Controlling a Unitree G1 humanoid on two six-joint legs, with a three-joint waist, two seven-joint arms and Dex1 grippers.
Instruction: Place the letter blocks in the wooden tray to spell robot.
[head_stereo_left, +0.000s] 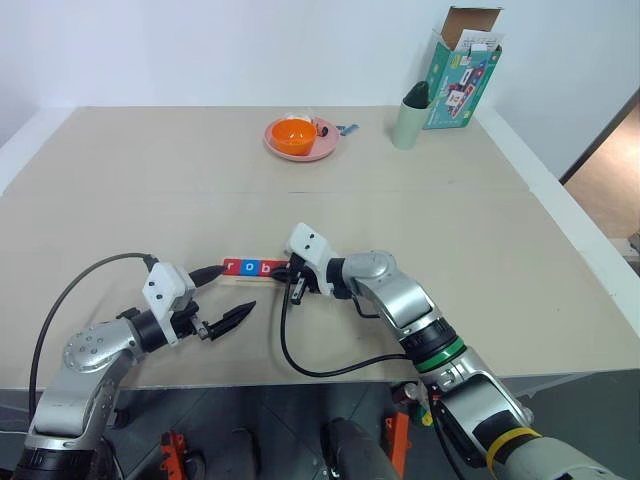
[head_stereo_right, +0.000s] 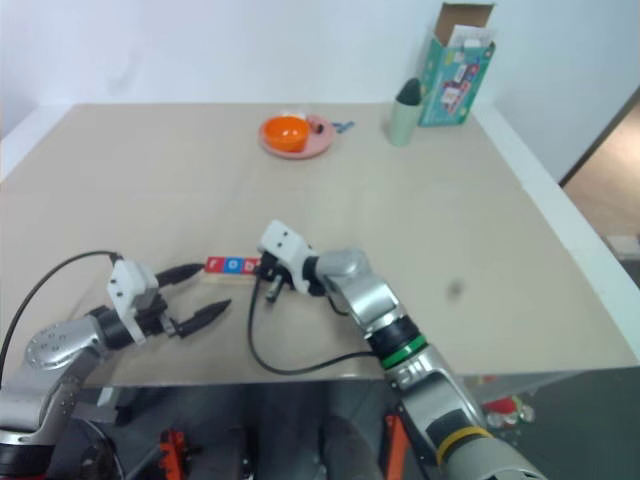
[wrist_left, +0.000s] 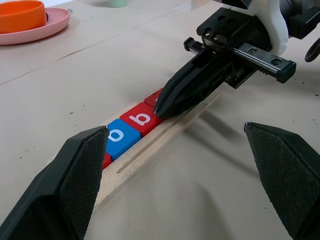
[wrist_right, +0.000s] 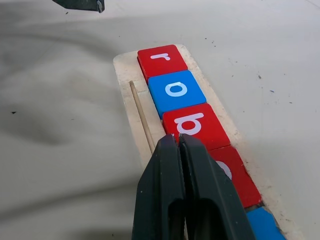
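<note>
The wooden tray lies on the table near its front edge, between my two grippers. In it the letter blocks sit in a row: red r, blue o, red b, a red block with its letter mostly hidden, and a blue one at the picture's edge. My right gripper is shut with nothing in it, and its tips rest at the edge of the b block. My left gripper is open just off the tray's r end, its fingers spread wide.
A pink plate with an orange bowl stands at the far middle of the table. A pale green cup and a teal box stand at the far right. A black cable loops below my right wrist.
</note>
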